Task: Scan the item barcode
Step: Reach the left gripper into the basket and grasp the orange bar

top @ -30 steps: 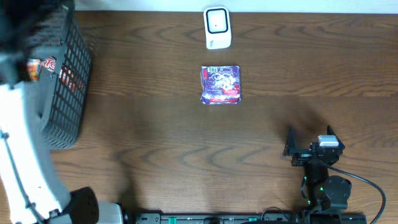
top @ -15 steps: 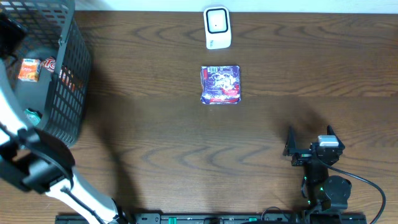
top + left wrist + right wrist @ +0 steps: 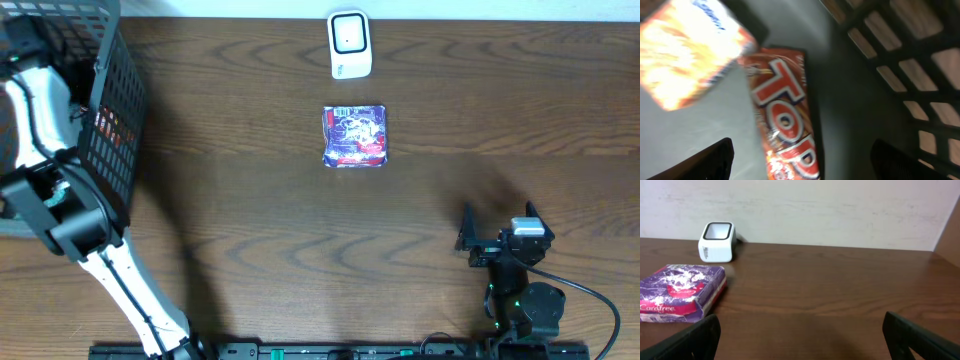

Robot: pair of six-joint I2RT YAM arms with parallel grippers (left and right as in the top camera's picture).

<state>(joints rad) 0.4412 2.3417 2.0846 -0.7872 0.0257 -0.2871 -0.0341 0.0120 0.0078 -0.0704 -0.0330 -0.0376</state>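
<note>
Both pairs of jaws stand spread and empty, the left jaws in the basket (image 3: 115, 130) well left of the scanner (image 3: 349, 44). The purple packet (image 3: 354, 136) lies on the desk (image 3: 250, 220) near the scanner.

Overhead: fixed high above bench (image 3: 300, 250), aimed straight down; top cut by left and right edges of frame, basket (image 3: 118, 110) cut by left edge.
Left wrist: sunk inside basket, aimed down at its floor, very near; blurred, red wrapper (image 3: 785, 125) filling centre, mesh at right.
Right wrist: low, just over bench, aimed level toward far wall (image 3: 815, 210); scanner (image 3: 716, 241) and purple pack (image 3: 680, 292) at left.
Shared: scanner and purple pack also in overhead; red wrapper possibly same one glimpsed through mesh from above.
</note>
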